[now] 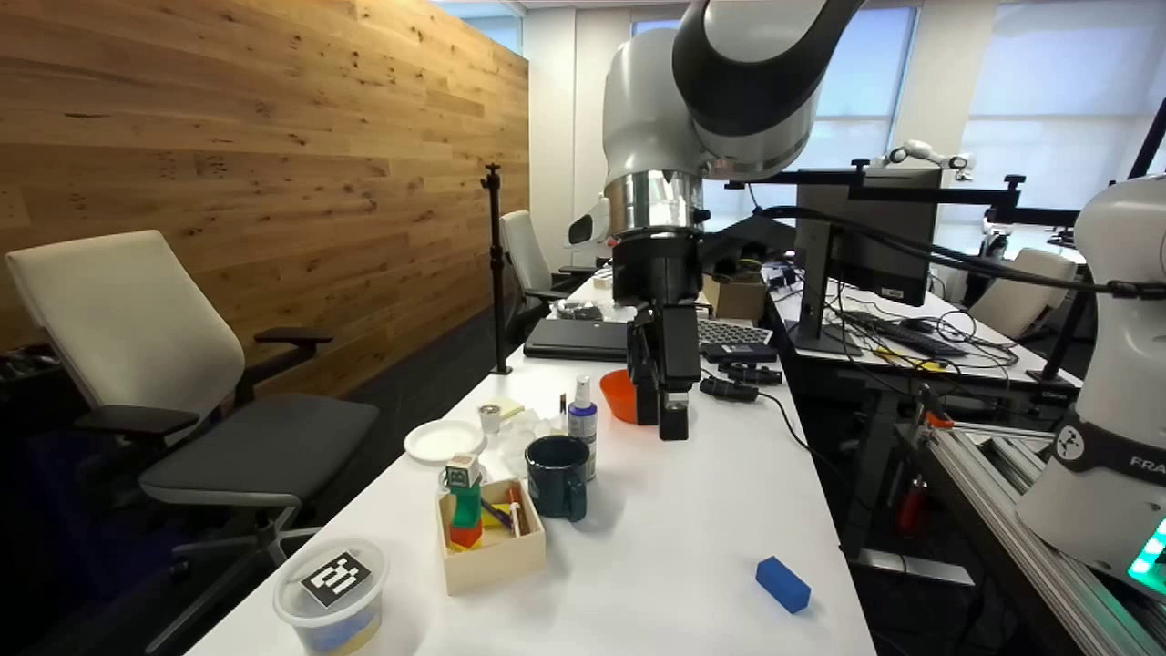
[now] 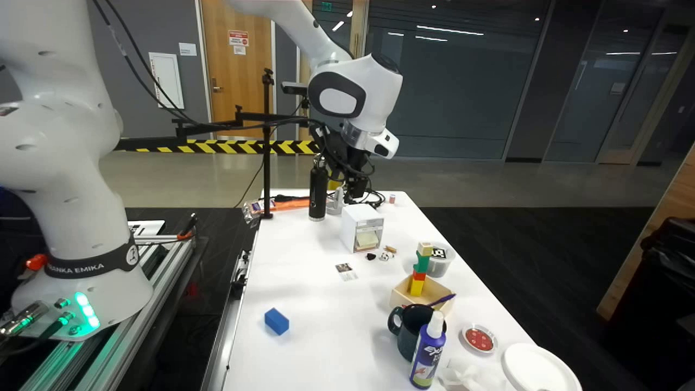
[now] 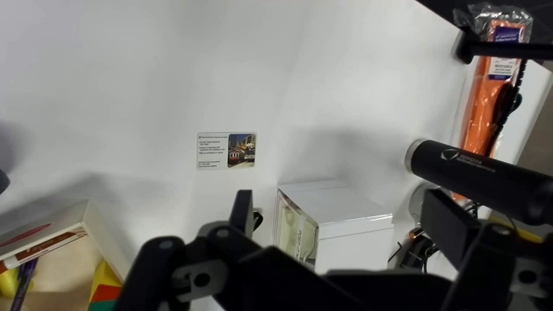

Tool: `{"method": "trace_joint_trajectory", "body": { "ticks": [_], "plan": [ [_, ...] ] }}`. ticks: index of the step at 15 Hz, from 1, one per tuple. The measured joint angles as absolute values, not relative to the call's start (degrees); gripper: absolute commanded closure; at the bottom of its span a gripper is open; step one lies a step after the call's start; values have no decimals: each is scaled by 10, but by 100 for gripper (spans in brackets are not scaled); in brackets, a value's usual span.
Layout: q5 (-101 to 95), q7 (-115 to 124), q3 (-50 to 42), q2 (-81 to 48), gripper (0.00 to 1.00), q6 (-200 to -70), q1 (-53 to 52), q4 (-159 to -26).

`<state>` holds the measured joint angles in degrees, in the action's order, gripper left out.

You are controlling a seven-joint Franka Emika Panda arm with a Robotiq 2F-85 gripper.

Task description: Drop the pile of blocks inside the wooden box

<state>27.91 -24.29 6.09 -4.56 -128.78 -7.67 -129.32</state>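
The pile of blocks (image 1: 466,507) is an upright stack inside the wooden box (image 1: 496,560), with yellow at the bottom, then red, green and a pale lettered block on top. The stack (image 2: 421,266) and box (image 2: 403,300) also show in an exterior view, the stack rising above the box walls. In the wrist view, part of the box (image 3: 103,246) and a few blocks (image 3: 104,293) show at the lower left, partly hidden by a finger. My gripper (image 3: 341,216) is open and empty, raised away from the box. It also shows in both exterior views (image 1: 663,419) (image 2: 354,187).
Pens lie in the box. A dark mug (image 2: 410,336), spray bottle (image 2: 428,355) and lidded tub (image 2: 441,260) stand close by. A blue block (image 2: 277,321) lies apart. A white note dispenser (image 3: 341,216) and black bottle (image 3: 475,177) stand near the gripper. A card (image 3: 227,150) lies flat.
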Motion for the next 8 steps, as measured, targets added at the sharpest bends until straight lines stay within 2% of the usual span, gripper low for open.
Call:
{"method": "trace_joint_trajectory", "body": {
  "ticks": [8],
  "plan": [
    [277,-243,73,-148,0,-1313,-72,-1186]
  ]
}}
